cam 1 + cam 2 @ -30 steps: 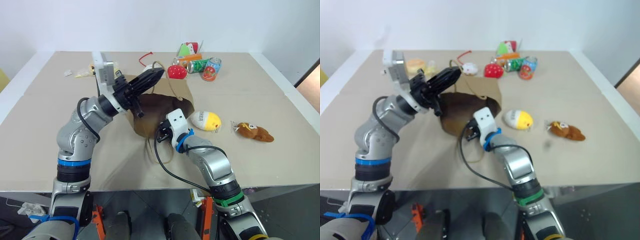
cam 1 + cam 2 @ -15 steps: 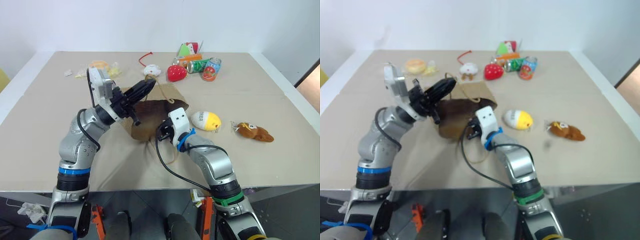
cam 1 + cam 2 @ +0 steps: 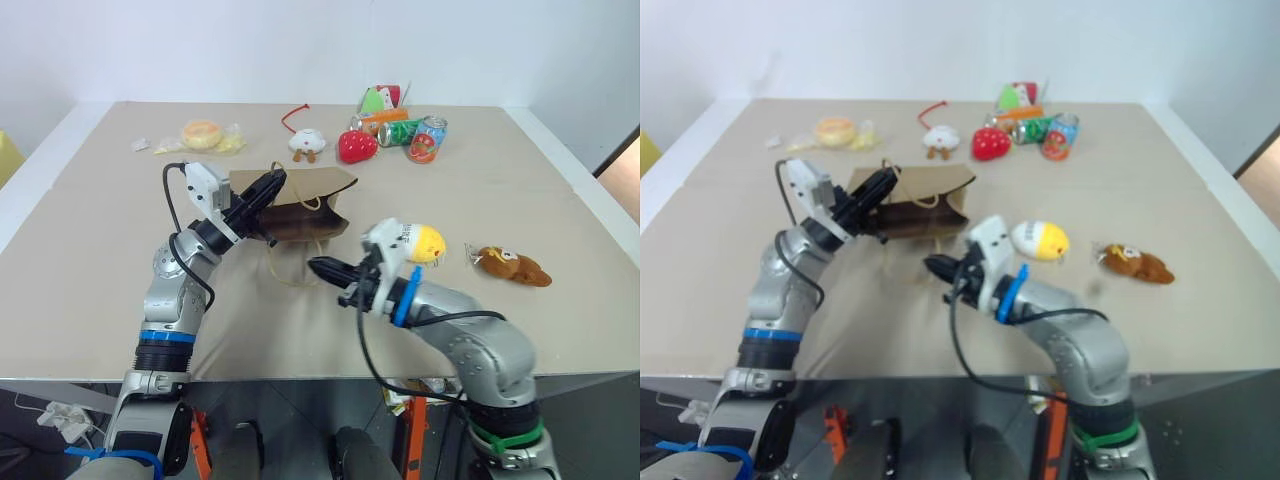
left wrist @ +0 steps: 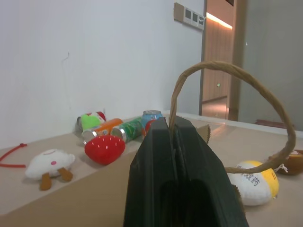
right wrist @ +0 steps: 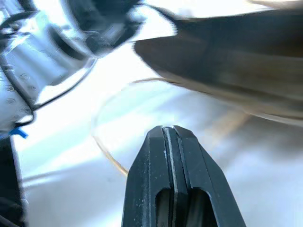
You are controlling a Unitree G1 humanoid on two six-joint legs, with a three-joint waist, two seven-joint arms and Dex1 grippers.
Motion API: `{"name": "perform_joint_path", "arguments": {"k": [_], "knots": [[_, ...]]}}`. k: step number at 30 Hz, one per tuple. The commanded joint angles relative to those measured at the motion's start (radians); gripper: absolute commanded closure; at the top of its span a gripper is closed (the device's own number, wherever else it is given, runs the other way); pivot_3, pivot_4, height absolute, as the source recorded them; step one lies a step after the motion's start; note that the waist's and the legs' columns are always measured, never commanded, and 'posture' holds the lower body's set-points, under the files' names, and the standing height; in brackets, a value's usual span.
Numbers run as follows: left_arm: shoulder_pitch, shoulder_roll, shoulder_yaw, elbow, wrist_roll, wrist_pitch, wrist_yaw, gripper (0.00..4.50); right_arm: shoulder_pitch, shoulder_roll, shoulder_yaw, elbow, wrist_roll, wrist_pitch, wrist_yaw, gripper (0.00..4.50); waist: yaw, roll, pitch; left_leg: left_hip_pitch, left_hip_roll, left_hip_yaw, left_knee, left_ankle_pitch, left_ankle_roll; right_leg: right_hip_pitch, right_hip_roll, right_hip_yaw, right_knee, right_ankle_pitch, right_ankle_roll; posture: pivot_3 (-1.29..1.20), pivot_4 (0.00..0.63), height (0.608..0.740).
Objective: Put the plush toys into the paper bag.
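place: lab-like test room | cues: bare white wall, beige table strewn with props

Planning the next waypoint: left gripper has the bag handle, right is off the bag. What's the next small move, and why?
Probably swing the right gripper toward the egg-shaped plush. It looks shut and empty beside the paper bag, which lies on the table while the left gripper is shut on one handle. The egg is the nearer toy; the brown animal plush lies beyond it, and neither is bagged yet.

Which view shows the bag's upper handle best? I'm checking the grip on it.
The left wrist view: the handle loops up from the shut left hand, which pinches it. The eye views show the paper bag lying flat; the right wrist view blurs it.
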Motion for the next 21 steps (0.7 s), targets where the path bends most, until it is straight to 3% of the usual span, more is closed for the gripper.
{"name": "perform_joint_path", "arguments": {"k": [1,7,13,21], "knots": [[-0.031,-0.006,0.024,-0.044,-0.042,0.022,0.020,4.50,-0.005,-0.053,-0.158,-0.067,0.068,0.023,-0.030,2.89,0.000,0.000,0.000,0.000,0.000,0.000,0.000,0.000,0.000,0.000,0.000,0.000,0.000,0.000,0.000,0.00,0.150,0.740],[-0.041,-0.015,0.019,-0.126,-0.112,0.129,0.050,4.50,0.053,-0.213,-0.264,-0.108,0.096,0.028,-0.006,0.03,0.000,0.000,0.000,0.000,0.000,0.000,-0.001,0.000,0.000,0.000,0.000,0.000,0.000,0.000,0.001,0.00,0.150,0.740],[-0.042,-0.011,0.009,-0.160,-0.120,0.176,0.064,4.50,0.092,-0.360,-0.256,-0.045,0.013,-0.073,0.034,0.03,-0.001,0.000,0.000,0.001,-0.001,0.001,-0.001,0.000,0.000,0.000,0.000,0.001,0.000,0.000,0.001,0.00,0.150,0.740],[0.002,-0.017,-0.020,-0.197,-0.101,0.189,0.060,4.50,0.006,-0.475,-0.034,0.237,-0.261,-0.345,0.095,0.03,-0.003,0.000,0.000,0.001,-0.001,0.002,0.000,0.001,0.001,0.000,0.000,0.003,0.000,0.001,0.001,0.00,0.150,0.740]]}}
